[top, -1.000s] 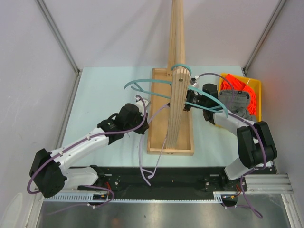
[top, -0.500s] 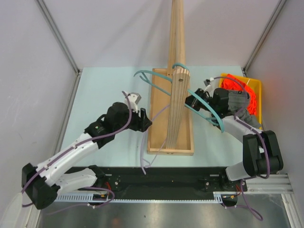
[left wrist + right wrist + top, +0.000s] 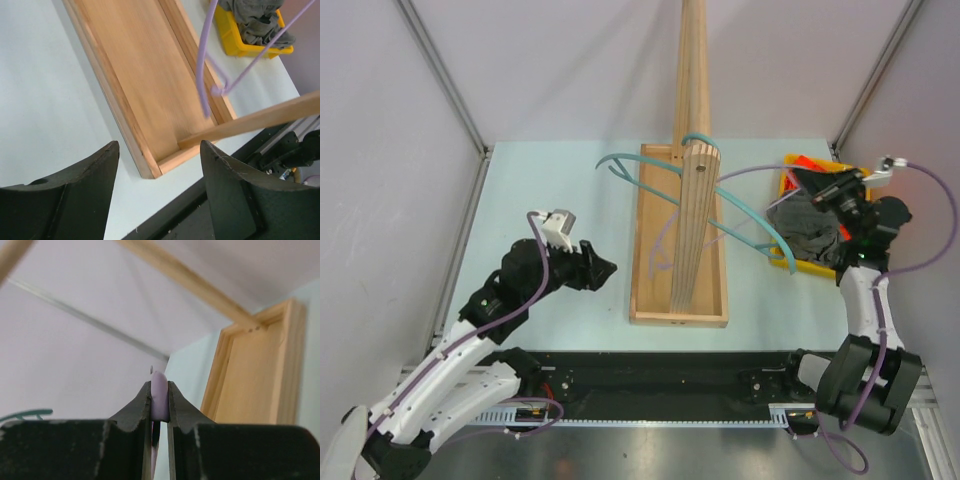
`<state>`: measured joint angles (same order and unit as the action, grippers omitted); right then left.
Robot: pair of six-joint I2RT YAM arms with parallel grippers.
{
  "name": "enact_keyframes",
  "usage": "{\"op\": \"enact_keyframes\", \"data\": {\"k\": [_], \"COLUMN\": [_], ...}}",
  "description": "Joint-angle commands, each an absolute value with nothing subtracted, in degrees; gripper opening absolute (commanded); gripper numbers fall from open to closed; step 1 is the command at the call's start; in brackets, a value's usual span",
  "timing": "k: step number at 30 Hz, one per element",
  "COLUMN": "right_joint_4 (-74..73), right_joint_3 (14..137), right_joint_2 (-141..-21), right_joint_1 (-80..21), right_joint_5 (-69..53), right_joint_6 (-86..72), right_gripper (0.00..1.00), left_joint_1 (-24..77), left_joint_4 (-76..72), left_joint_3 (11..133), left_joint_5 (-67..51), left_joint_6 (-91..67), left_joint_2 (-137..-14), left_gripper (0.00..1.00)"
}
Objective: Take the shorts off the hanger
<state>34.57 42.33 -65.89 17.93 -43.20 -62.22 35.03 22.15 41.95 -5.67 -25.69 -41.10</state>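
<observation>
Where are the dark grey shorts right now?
In the top view, the dark grey shorts lie heaped in the yellow bin at the right edge of the table, to the right of the wooden stand.

Grey shorts (image 3: 807, 228): dark grey, soft, crumpled in a heap and off any hanger. They lie in the yellow bin (image 3: 857, 180) at the desk's far right corner, with one fold drooping over its wall.
Orange-red shorts (image 3: 804, 160): bright; only a sliver shows at the bin's far side, behind the grey pair.
Lilac hanger (image 3: 204, 70): thin, bare and tilted above the desk's right half, pinched between the closed jaws of the right gripper (image 3: 159, 390).
Teal hanger (image 3: 757, 222): bare, looped round the wooden post (image 3: 692, 200) mid-desk.
</observation>
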Motion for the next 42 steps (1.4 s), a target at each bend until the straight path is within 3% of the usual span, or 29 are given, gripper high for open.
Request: {"op": "enact_keyframes", "data": {"k": [1,7,19,30,42], "right_joint_4": [38.1,43.4,48.9,61.4,56.4], "right_joint_3": [46.8,53.5,70.0,75.3,75.3], "right_joint_2": [-60.9,-59.8,-62.0,-68.0,-69.0], "right_joint_1": [27.0,32.3,30.8,21.1,18.2], "right_joint_5": [-44.0,-38.9,-27.8,-37.4,-42.6], "right_joint_6": [-69.3,-77.4,-78.0,-71.4,-67.3], "right_gripper": [0.0,0.0,0.0,0.0,0.0], "left_joint_1": [34.5,34.5,34.5,34.5,34.5], "left_joint_4": [23.3,23.2,24.0,22.9,23.4], "left_joint_3": [39.7,39.3,39.0,38.9,39.6], "left_joint_5": [-6.9,-7.0,-7.0,-7.8,-7.9], "left_joint_6": [-29.2,-29.9,-28.9,-28.7,-28.5], "left_joint_2": [-35.2,-32.4,-31.2,-31.4,-31.6], "left_gripper": [0.71,0.71,0.71,0.71,0.71]}}
